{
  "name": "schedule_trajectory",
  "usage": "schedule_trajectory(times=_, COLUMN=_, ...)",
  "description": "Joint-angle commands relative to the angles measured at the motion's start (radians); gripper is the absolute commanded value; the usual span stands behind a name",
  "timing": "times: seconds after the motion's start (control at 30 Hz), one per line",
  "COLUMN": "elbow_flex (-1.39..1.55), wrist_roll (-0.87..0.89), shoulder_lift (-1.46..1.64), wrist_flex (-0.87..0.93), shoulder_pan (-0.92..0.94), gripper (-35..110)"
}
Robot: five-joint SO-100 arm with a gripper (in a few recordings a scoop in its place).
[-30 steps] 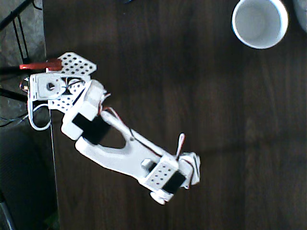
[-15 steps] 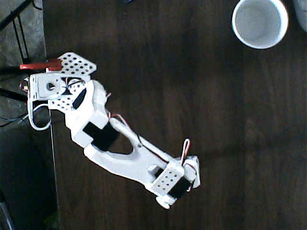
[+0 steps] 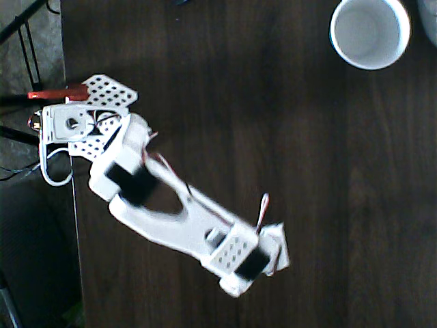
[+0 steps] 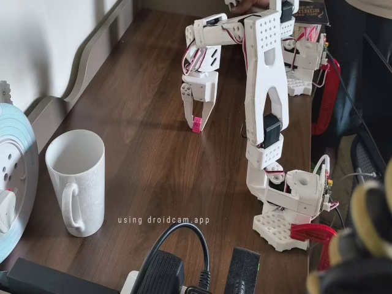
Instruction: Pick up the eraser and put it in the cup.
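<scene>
A dark brown wooden table [image 3: 273,102] is seen from above, with a strip of grey floor along its left edge. In the overhead view, the white arm [image 3: 171,219] is stretched from its base at the left edge toward the lower middle of the picture, and its outline is slightly blurred. The cup [image 3: 369,32] is placed at the top right corner, well apart from the arm, and its pale grey inside is seen through the open mouth. The fingers are hidden under the wrist here, so their state cannot be told from this view.

In the fixed view, the same table [image 4: 153,159] is seen from the side, with a pale wall at the left. The gripper [image 4: 197,122] is pointed straight down, and the eraser [image 4: 196,125] is pinched between its fingertips, at or just above the tabletop. The white cup [image 4: 76,181] is set near the left foreground with its handle turned to the front, well apart from the eraser. A black plug [image 4: 162,275] is seen at the bottom edge.
</scene>
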Motion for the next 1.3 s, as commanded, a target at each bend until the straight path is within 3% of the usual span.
schedule_trajectory(times=0.0, elbow_flex=-0.012, wrist_roll=-0.017, shoulder_lift=0.17, wrist_flex=0.109, shoulder_pan=-0.094, gripper=0)
schedule_trajectory(times=0.27, elbow_flex=-0.015, wrist_roll=-0.067, shoulder_lift=0.604, wrist_flex=0.135, shoulder_pan=-0.515, gripper=0)
schedule_trajectory(times=0.47, elbow_flex=-0.018, wrist_roll=-0.219, shoulder_lift=0.723, wrist_flex=-0.061, shoulder_pan=-0.795, gripper=0)
schedule_trajectory(times=0.87, elbow_flex=-0.029, wrist_roll=-0.489, shoulder_lift=0.497, wrist_flex=-0.555, shoulder_pan=-0.927, gripper=0)
schedule_trajectory(times=1.27, elbow_flex=-0.21, wrist_roll=-0.457, shoulder_lift=0.209, wrist_flex=-0.528, shoulder_pan=-0.922, gripper=0)
